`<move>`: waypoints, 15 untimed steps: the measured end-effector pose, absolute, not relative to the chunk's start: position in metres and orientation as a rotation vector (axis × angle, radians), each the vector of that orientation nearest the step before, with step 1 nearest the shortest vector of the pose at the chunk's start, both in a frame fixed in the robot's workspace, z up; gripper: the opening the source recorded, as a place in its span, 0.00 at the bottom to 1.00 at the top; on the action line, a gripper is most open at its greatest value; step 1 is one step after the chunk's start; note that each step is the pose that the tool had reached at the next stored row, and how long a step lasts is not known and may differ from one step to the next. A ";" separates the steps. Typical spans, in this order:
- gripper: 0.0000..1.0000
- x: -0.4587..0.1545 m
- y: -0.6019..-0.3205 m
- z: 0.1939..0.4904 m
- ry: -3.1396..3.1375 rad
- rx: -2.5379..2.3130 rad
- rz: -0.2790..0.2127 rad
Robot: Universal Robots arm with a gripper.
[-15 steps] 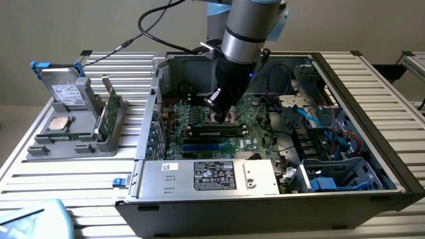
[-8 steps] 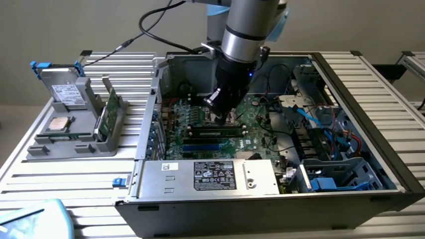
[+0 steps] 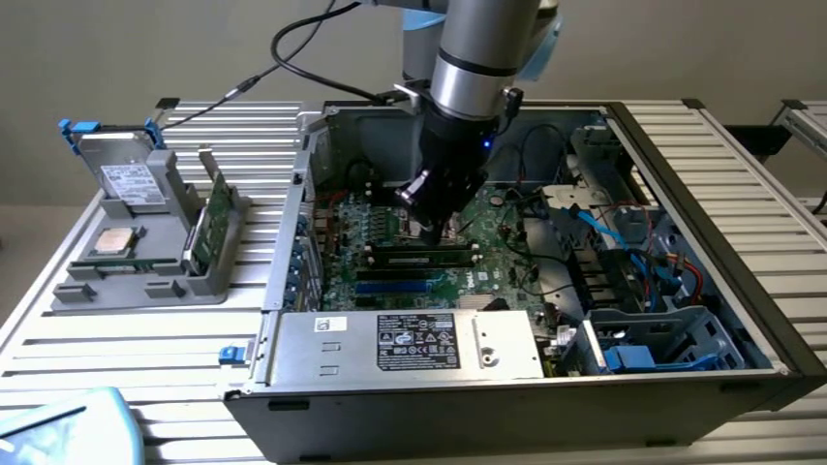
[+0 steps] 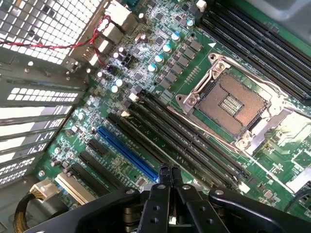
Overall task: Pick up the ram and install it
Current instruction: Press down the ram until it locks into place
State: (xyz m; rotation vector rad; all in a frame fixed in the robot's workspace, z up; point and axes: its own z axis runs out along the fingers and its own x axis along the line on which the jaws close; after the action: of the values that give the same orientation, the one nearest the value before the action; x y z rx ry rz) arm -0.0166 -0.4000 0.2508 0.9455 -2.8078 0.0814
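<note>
- Slatted white metal tabletop (image 3: 723, 155) carries an open black desktop computer case (image 3: 762, 329) and, at the exterior view's left, a grey plastic parts holder (image 3: 142, 276).
- Inside the case the arm's black claw (image 3: 433, 221) hangs low over the green motherboard (image 3: 505, 218); in the wrist view its two fingers meet tip to tip — pressed together and holding nothing (image 4: 169, 174).
- The ram — a long, thin green stick with dark chips (image 3: 416, 260) — appears to lie seated in a slot just below the claw in the exterior view; I judge it installed, though whether its latches have caught cannot be told.
- Risk, as I judge it: if the stick is only half seated, one end could ride up; a press off its line could bend it or scrape nearby board parts.
- The exterior view gives the holder with a small square silver processor chip (image 3: 116, 239) and a broader green circuit card (image 3: 213, 218) standing on edge.
- The wrist view gives the bare metal-framed processor socket (image 4: 228, 104), the black memory slots (image 4: 194, 141) and a long blue expansion slot (image 4: 127, 153).
</note>
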 end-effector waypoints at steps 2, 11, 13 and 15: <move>0.11 -0.016 -0.399 0.251 -2.814 0.938 0.089; 0.11 -0.016 -0.399 0.249 -2.878 0.806 0.094; 0.11 -0.016 -0.399 0.249 -2.897 0.785 0.098; 0.11 -0.016 -0.398 0.249 -2.915 0.764 0.102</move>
State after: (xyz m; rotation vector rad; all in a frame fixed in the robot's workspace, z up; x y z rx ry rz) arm -0.0158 -0.3984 0.2489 0.7638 -2.9153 0.1019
